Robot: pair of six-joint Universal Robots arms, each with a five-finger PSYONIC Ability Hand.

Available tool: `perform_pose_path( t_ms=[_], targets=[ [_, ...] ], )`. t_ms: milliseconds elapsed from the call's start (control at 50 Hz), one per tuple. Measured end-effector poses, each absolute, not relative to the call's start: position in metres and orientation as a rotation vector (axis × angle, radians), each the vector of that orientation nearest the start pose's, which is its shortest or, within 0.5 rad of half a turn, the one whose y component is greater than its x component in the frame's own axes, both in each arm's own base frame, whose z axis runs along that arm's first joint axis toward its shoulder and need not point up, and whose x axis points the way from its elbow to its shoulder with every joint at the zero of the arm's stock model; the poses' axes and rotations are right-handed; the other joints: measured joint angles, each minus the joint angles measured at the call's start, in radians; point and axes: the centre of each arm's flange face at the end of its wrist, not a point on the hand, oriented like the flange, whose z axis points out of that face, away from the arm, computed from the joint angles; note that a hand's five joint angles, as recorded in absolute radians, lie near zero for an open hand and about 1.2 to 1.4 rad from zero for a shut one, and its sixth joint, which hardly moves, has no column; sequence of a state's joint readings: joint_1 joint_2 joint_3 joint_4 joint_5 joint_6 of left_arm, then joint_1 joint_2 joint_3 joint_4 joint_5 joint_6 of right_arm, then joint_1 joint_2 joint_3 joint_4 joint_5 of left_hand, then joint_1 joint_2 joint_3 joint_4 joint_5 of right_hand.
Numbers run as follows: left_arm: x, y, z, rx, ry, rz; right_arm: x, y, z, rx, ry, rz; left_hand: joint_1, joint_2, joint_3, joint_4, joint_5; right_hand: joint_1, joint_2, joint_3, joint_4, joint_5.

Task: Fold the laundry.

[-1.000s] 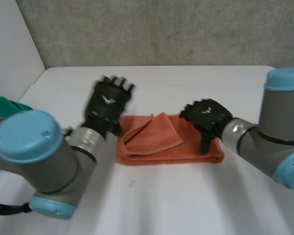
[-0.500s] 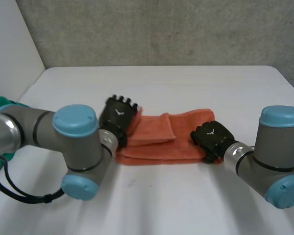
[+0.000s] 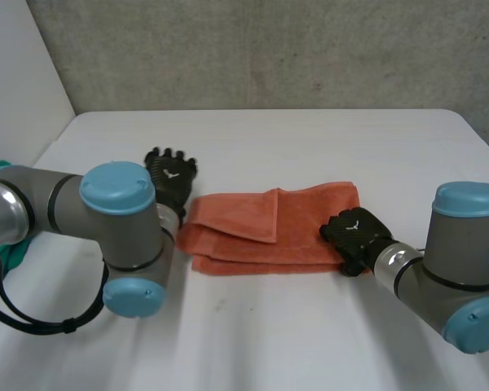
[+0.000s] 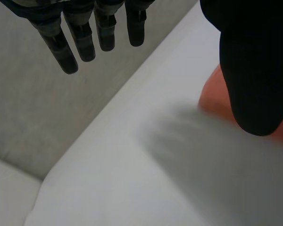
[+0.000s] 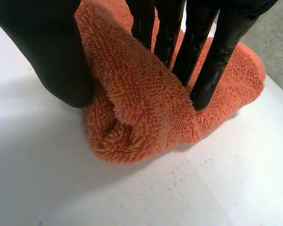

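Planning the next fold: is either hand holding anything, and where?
The right hand pinches the orange towel at its right end, thumb against fingers. The left hand holds nothing.

Soft, even light across the white table

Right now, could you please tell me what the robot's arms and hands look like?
The left arm and right arm are thick grey tubes with rounded light-blue caps. The left hand and right hand are black, with slim fingers, a broad thumb and a small white mark on the back.
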State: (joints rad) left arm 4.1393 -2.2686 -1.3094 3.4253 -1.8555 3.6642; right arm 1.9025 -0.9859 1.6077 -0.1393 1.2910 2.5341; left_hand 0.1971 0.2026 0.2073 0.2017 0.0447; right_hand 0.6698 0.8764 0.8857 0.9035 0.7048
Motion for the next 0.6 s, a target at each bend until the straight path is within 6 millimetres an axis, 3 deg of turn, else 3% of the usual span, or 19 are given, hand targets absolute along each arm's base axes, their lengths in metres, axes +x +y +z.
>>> perform_pose_path(
  t_ms=[120, 220, 540, 600],
  targets=[
    [-0.342, -0.264, 0.173, 1.084, 2.03, -2.061, 0.259, -0.273, 0.114, -1.366, 2.208, -1.591, 0.0, 0.0, 0.0, 0.0, 0.0, 0.0, 0.009, 0.0, 0.001, 0.0],
    [-0.352, -0.248, 0.179, 1.155, 2.045, -2.116, 0.259, -0.271, 0.115, -1.366, 2.208, -1.591, 0.0, 0.0, 0.0, 0.0, 0.0, 0.0, 0.009, 0.0, 0.001, 0.0],
    [-0.359, -0.235, 0.174, 1.233, 2.075, -2.132, 0.259, -0.273, 0.117, -1.364, 2.206, -1.598, 0.0, 0.0, 0.0, 0.0, 0.0, 0.0, 0.01, 0.0, 0.0, 0.0],
    [-0.356, -0.235, 0.191, 1.196, 2.036, -2.187, 0.258, -0.274, 0.117, -1.362, 2.207, -1.602, 0.0, 0.0, 0.0, 0.0, 0.0, 0.0, 0.01, 0.0, 0.0, 0.0]
  ],
)
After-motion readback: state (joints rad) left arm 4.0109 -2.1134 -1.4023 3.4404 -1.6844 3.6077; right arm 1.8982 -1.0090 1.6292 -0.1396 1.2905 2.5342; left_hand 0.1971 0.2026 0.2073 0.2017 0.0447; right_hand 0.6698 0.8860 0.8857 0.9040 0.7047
